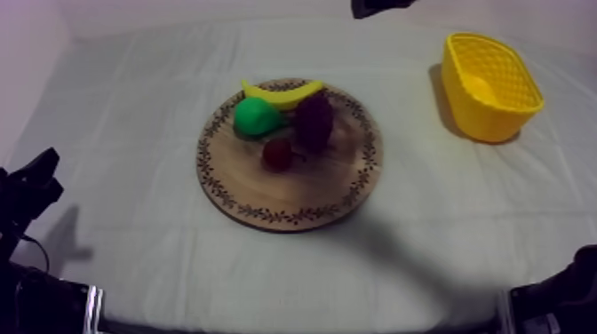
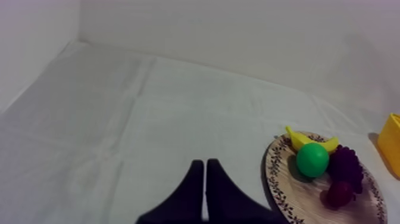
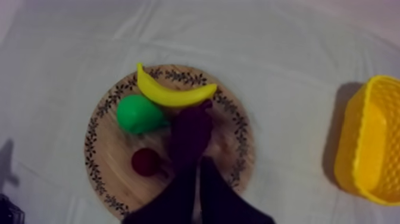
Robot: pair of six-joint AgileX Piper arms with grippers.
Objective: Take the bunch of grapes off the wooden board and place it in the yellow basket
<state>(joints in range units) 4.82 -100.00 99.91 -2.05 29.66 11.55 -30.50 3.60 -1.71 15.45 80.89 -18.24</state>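
Observation:
The dark purple bunch of grapes (image 1: 314, 120) (image 3: 191, 134) lies on the round wooden board (image 1: 293, 204) (image 3: 113, 173), right of the green pear. The yellow basket (image 1: 489, 84) (image 3: 369, 143) stands at the far right of the table, holding nothing that I can see. My right gripper (image 3: 199, 161) hangs above the board, its fingers together as a narrow wedge with the tips at the near end of the grapes, holding nothing. At the table's left edge my left gripper (image 2: 205, 162) (image 1: 40, 178) rests low and shut, well away from the board (image 2: 297, 196).
A banana (image 1: 282, 92) lies along the board's far rim, a green pear (image 1: 256, 116) sits beside the grapes, and a small red fruit (image 1: 277, 154) lies just in front of them. Bare cloth separates board and basket. Part of my right arm (image 1: 382, 7) shows at the far edge.

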